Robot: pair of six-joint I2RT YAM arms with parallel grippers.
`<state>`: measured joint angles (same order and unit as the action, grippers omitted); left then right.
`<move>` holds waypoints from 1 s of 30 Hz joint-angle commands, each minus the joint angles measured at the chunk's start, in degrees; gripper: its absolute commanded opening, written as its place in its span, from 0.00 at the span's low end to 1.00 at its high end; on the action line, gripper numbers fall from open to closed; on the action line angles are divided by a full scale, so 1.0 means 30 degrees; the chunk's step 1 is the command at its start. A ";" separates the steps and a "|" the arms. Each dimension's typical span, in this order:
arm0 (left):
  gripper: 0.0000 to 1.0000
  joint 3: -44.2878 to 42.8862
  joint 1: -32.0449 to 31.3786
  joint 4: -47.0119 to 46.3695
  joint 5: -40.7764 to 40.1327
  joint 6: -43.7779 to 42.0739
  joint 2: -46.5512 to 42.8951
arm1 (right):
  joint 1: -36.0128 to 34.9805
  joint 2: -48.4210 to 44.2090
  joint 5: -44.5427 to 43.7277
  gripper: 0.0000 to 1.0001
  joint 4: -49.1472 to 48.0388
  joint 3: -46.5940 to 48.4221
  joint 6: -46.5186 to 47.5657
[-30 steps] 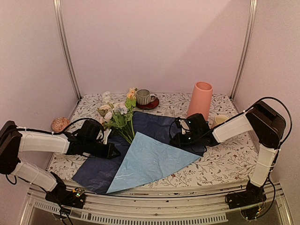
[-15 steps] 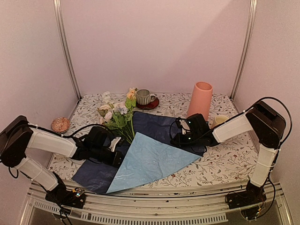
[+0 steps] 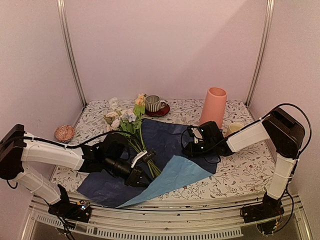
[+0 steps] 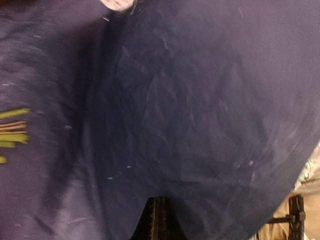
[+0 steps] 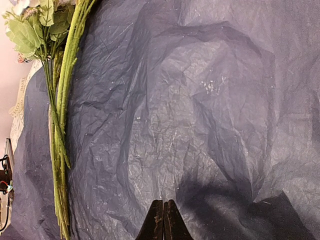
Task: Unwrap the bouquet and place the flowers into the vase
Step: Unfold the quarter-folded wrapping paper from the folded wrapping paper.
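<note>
The bouquet lies unwrapped: the flowers [image 3: 122, 119] rest at the back left with their green stems [image 3: 143, 150] bare on the dark blue paper [image 3: 167, 134]. The paper's pale underside shows as a folded flap [image 3: 177, 175] at the front. My left gripper [image 3: 142, 181] is shut on that flap's left edge, and in its wrist view the left gripper [image 4: 157, 200] faces paper with stem ends [image 4: 12, 132] at the left. My right gripper [image 3: 189, 149] is shut, tips down on the paper's right part; the right gripper [image 5: 164, 202] sees the stems [image 5: 60, 150] at its left. The salmon vase [image 3: 213, 106] stands upright behind the right arm.
A striped cup on a red saucer [image 3: 154, 104] stands at the back, just right of the blooms. A cream mug [image 3: 234, 127] sits right of the vase. A pinkish shell-like object [image 3: 64, 132] lies at the left edge. The white piece by the stems is part of my left gripper.
My left gripper has travelled right and forward with the pale flap's edge, drawing the flap off the stems, which now show. The right arm has stayed put.
</note>
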<state>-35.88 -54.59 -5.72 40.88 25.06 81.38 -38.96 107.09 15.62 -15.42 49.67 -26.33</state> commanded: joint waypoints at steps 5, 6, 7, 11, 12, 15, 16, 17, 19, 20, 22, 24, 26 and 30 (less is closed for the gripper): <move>0.04 -0.1521 -0.2627 0.3307 0.0810 -0.1676 0.0318 | -0.0102 -0.1312 0.0558 0.02 0.0675 0.0461 0.0746; 0.04 -0.1708 -0.2652 0.4228 0.0526 -0.1904 0.0385 | -0.0108 -0.1526 0.0429 0.02 0.0971 0.0571 0.1008; 0.04 -0.1874 -0.2695 0.4799 0.0278 -0.2068 0.0485 | -0.0149 -0.1820 0.0373 0.02 0.1272 0.0654 0.1231; 0.04 -0.2353 -0.2973 0.6233 -0.0333 -0.2602 0.1377 | -0.0652 -0.3108 0.0525 0.03 0.2238 0.1014 0.2373; 0.05 -0.2496 -0.3105 0.6463 -0.0395 -0.2720 0.1707 | -0.0906 -0.3395 0.0597 0.03 0.2507 0.1130 0.2575; 0.05 -0.3066 -0.3570 0.7386 -0.0820 -0.3153 0.2805 | -0.1978 -0.4073 0.0705 0.03 0.3425 0.1573 0.3311; 0.05 -0.3293 -0.3707 0.7699 -0.0986 -0.3319 0.3215 | -0.2338 -0.4219 0.0858 0.03 0.3739 0.1717 0.3462; 0.05 -0.3479 -0.3819 0.8002 -0.1153 -0.3472 0.3592 | -0.2677 -0.4339 0.1067 0.03 0.4104 0.1815 0.3680; 0.05 -0.3768 -0.4005 0.8451 -0.1366 -0.3693 0.4149 | -0.3392 -0.4653 0.1489 0.03 0.4799 0.1944 0.4090; 0.05 -0.3846 -0.4091 0.8561 -0.1420 -0.3760 0.4313 | -0.3746 -0.4754 0.1608 0.03 0.5185 0.1928 0.4301; 0.05 -0.3932 -0.4189 0.8709 -0.1509 -0.3825 0.4508 | -0.4316 -0.5089 0.2147 0.03 0.5946 0.1634 0.4552; 0.05 -0.3998 -0.4244 0.8856 -0.1625 -0.3841 0.4539 | -0.4788 -0.5459 0.2744 0.03 0.6603 0.1126 0.4591; 0.05 -0.4076 -0.4259 0.9054 -0.1828 -0.3834 0.4430 | -0.5111 -0.5961 0.3329 0.03 0.6896 0.0383 0.4268; 0.06 -0.4163 -0.4297 0.9246 -0.2616 -0.3798 0.3894 | -0.5662 -0.7076 0.4731 0.03 0.6591 -0.1442 0.2932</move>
<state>-47.03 -66.54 20.05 35.70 14.57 94.74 -54.59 89.43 24.38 2.15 49.91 -14.59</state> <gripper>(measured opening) 0.058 0.031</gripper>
